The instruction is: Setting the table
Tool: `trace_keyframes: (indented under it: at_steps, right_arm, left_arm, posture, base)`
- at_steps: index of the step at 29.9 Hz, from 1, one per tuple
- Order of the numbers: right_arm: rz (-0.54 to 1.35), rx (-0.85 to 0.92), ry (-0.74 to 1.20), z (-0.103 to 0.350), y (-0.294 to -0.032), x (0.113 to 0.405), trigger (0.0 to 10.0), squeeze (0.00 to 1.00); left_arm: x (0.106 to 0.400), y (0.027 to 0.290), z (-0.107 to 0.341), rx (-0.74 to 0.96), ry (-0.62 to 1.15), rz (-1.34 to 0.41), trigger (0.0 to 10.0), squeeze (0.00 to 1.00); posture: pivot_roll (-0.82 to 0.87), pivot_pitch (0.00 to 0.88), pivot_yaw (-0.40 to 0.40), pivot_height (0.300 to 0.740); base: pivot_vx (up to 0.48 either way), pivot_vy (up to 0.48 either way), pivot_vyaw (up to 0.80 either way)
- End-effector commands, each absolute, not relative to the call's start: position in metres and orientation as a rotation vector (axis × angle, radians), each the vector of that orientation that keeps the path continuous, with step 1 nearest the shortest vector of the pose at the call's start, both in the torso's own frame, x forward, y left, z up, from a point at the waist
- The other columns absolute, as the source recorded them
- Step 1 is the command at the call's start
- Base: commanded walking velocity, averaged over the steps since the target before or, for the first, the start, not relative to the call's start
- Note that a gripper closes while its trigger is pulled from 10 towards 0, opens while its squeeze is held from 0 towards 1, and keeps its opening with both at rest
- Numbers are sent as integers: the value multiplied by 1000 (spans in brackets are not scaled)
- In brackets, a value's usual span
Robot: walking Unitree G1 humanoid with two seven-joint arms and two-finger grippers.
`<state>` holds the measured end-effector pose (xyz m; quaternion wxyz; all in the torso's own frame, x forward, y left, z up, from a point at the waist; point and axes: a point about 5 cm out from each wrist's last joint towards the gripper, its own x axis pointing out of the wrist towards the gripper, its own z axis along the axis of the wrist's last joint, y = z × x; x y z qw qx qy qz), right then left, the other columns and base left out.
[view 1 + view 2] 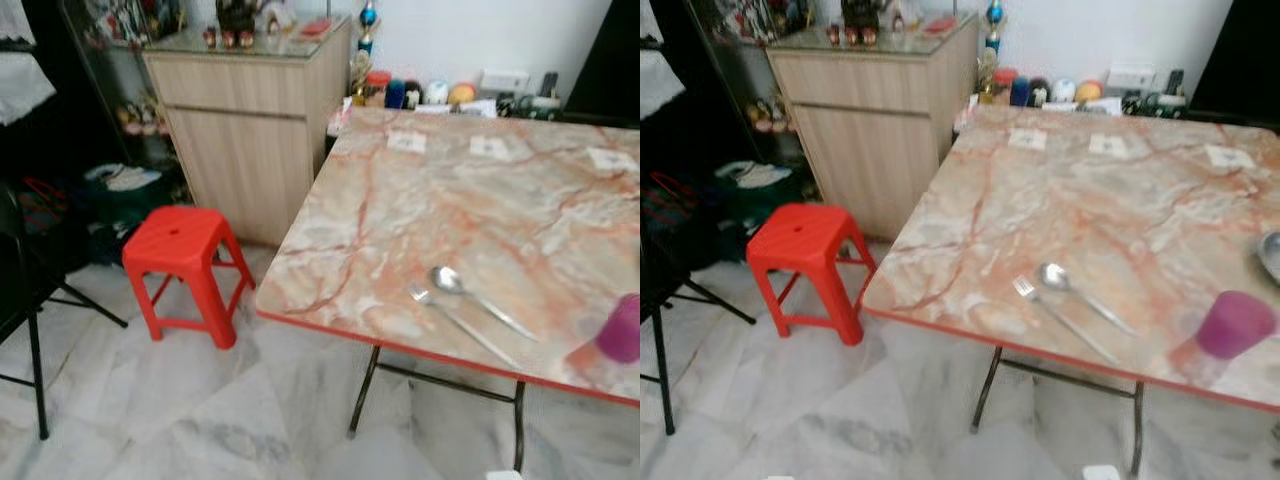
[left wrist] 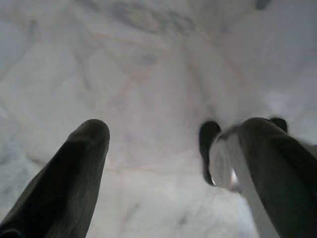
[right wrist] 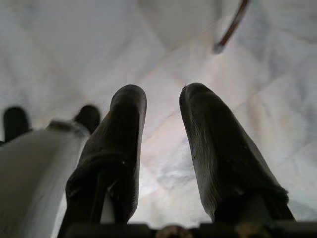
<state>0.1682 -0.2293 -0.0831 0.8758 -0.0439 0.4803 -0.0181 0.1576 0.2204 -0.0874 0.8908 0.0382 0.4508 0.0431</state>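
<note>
Cutlery lies near the front edge of the marble table (image 1: 420,200): a spoon (image 1: 470,295) and a fork (image 1: 455,322) side by side, almost touching, handles pointing right and toward the robot. They look set out for someone to eat there. A purple cup (image 1: 1233,324) stands to their right, close to the near edge, and part of a grey dish (image 1: 1270,255) peeks in just beyond it. Three small paper squares sit along the far side.

A red stool (image 1: 185,262) waits on the floor left of the table, by a wooden cabinet (image 1: 250,130).

Both arms hang down over the pale floor tiles. The left gripper (image 2: 173,163) has its fingers wide apart and holds nothing. The right gripper (image 3: 163,144) has a small gap between its fingers and is empty too.
</note>
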Motion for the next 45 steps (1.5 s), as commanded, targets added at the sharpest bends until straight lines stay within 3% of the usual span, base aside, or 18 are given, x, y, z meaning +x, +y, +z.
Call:
trace_keyframes:
  at_steps: [1, 6, 37, 45]
  right_arm:
    - [-208, 170, 948, -87, -207, 169, 10000, 0]
    - [-220, 163, 944, -87, -208, 169, 10000, 0]
    - [-225, 188, 915, -86, -206, 172, 10000, 0]
    - [-230, 210, 900, -85, -205, 173, 10000, 0]
  left_arm:
    - [184, 204, -81, 123, 932, 55, 10000, 0]
    - [183, 205, -81, 121, 935, 59, 10000, 0]
    - [179, 208, -83, 119, 954, 61, 10000, 0]
    - [178, 208, -83, 102, 961, 67, 10000, 0]
  posture:
    - [60, 15, -12, 740]
    - [60, 20, -14, 740]
    - [51, 54, -5, 740]
    - [48, 60, -6, 740]
  base:
    - [0, -326, -731]
    - [0, -326, -730]
    - [0, -327, 0]
    - [0, 0, 0]
